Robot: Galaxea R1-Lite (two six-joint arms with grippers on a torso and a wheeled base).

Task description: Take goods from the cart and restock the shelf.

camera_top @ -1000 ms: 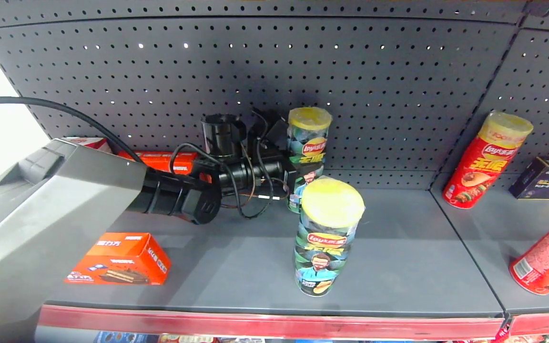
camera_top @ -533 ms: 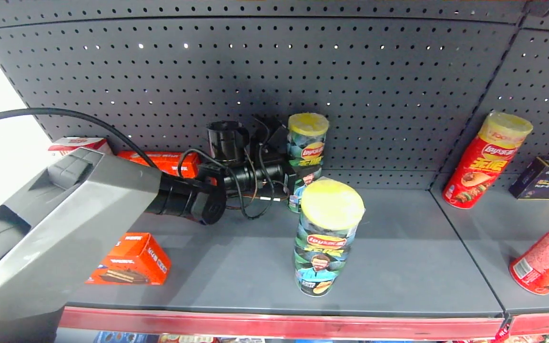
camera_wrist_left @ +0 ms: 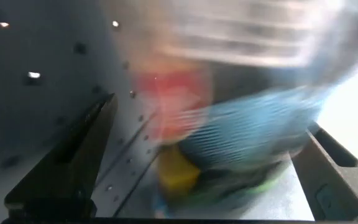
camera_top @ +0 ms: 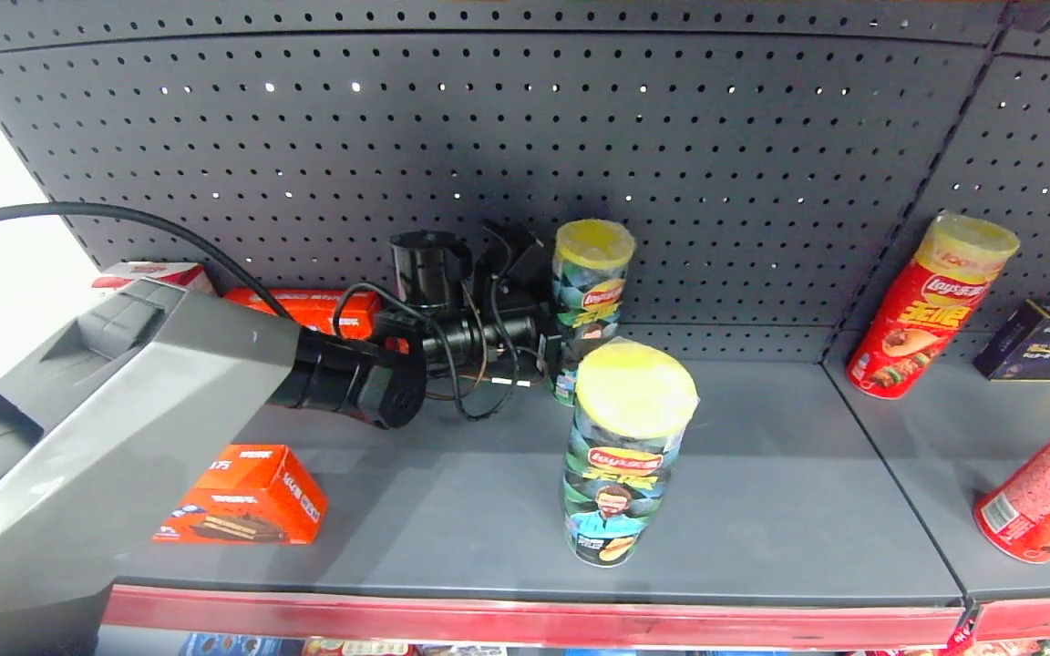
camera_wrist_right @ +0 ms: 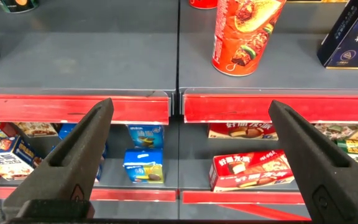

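Observation:
A green chip can with a yellow lid (camera_top: 591, 282) stands at the back of the grey shelf (camera_top: 762, 492), close to the pegboard and leaning slightly. My left gripper (camera_top: 571, 319) reaches in from the left, open, its fingers either side of that can; up close the can (camera_wrist_left: 241, 137) sits between the wide-spread fingers (camera_wrist_left: 73, 155). A second green can (camera_top: 630, 456) stands upright nearer the shelf's front. My right gripper (camera_wrist_right: 191, 102) is open with nothing in it, facing the shelf's red front rail (camera_wrist_right: 135, 106).
An orange biscuit box (camera_top: 242, 497) lies at the front left and a flat orange box (camera_top: 306, 305) at the back left. In the neighbouring bay a red can (camera_top: 931, 305) stands near the pegboard, another red can (camera_top: 1049, 487) stands upright, and a dark box (camera_top: 1049, 342) sits behind.
The left arm's grey elbow shifted right and dropped slightly in the head view. The back can sank a little lower and now leans slightly. The front can stayed put.

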